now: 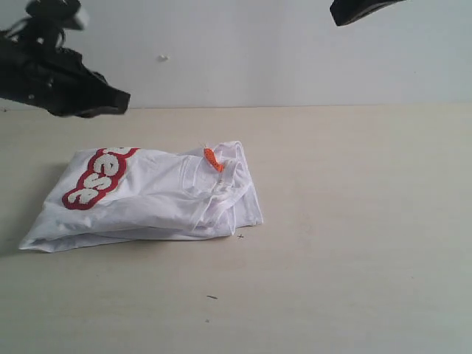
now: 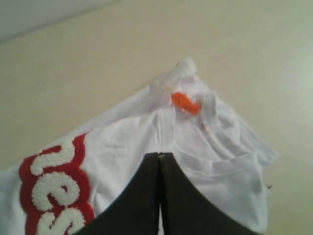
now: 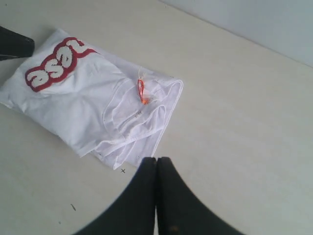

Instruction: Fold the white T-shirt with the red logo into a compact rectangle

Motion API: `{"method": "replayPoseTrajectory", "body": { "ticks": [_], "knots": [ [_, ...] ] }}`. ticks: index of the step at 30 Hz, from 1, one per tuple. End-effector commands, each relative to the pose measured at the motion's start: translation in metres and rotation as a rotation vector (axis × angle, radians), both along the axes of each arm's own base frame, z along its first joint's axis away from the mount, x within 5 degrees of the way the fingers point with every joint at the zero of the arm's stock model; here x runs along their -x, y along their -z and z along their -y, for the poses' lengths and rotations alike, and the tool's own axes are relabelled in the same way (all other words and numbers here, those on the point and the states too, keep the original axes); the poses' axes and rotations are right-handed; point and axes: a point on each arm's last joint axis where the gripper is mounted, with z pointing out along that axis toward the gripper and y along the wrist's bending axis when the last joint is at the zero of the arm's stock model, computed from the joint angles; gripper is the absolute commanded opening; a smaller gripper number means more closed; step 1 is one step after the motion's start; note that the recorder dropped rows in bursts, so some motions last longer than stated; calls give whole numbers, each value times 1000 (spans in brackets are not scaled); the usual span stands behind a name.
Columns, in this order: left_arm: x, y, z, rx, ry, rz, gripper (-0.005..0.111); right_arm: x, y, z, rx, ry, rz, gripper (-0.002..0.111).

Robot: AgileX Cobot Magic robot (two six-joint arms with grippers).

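Note:
The white T-shirt (image 1: 147, 195) lies folded into a rough rectangle on the table, left of centre. Part of the red logo (image 1: 98, 177) shows on its left end, and the orange tag (image 1: 213, 159) sits at the collar on the right end. My left gripper (image 1: 118, 99) hangs shut and empty in the air above the shirt's left end; its wrist view looks down on the T-shirt (image 2: 205, 152), logo (image 2: 56, 191) and tag (image 2: 186, 103). My right gripper (image 3: 156, 160) is shut, empty, raised high at the upper right (image 1: 341, 16), clear of the T-shirt (image 3: 93, 105).
The beige tabletop (image 1: 354, 221) runs wide to the right and front of the shirt. A pale wall (image 1: 243, 51) stands behind the table's far edge. Small dark marks (image 1: 212, 296) dot the table near the shirt.

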Motion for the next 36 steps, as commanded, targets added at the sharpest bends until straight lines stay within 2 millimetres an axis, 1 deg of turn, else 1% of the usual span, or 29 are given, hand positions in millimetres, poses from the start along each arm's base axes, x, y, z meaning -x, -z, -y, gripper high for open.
{"method": "replayPoseTrajectory", "body": {
  "ticks": [1,2,3,5,6,9,10,11,13,14,17,20,22,25,27,31,32,36],
  "knots": [
    [34,-55,-9,71,-22,149,0,27,-18,7,-20,8,111,0],
    [50,-73,-13,86,-22,206,0,38,-25,10,-37,16,165,0],
    [60,-82,-16,94,-22,235,0,48,-30,11,-48,15,201,0],
    [95,-112,-26,125,-31,352,0,76,-44,18,-70,27,312,0],
    [107,-120,-29,134,-34,387,0,84,-47,20,-76,32,341,0],
    [149,-143,-40,171,-34,500,0,120,-56,28,-103,46,455,0],
    [160,-148,-43,188,-38,526,0,129,-57,30,-111,53,495,0],
    [178,-155,-47,213,-43,563,0,141,-59,34,-123,62,542,0],
    [203,-163,-54,237,-49,637,0,162,-61,39,-146,80,633,0],
    [209,-165,-57,243,-53,659,0,167,-61,40,-154,86,660,0],
    [241,-173,-66,290,-68,753,0,187,-62,46,-178,104,750,0],
    [262,-177,-71,308,-65,812,0,198,-62,48,-184,106,780,0],
    [272,-178,-74,317,-64,839,0,203,-62,49,-186,106,791,0],
    [290,-174,-78,342,-63,876,0,212,-60,51,-183,100,802,0],
    [302,-172,-81,360,-61,901,0,223,-58,53,-194,100,821,0],
    [323,-166,-89,393,-85,972,0,249,-56,58,-211,100,884,0],
    [329,-165,-92,407,-108,1004,0,258,-55,60,-221,101,903,0],
    [349,-159,-105,484,-198,1115,0,282,-46,63,-268,99,950,0]
  ]
}}
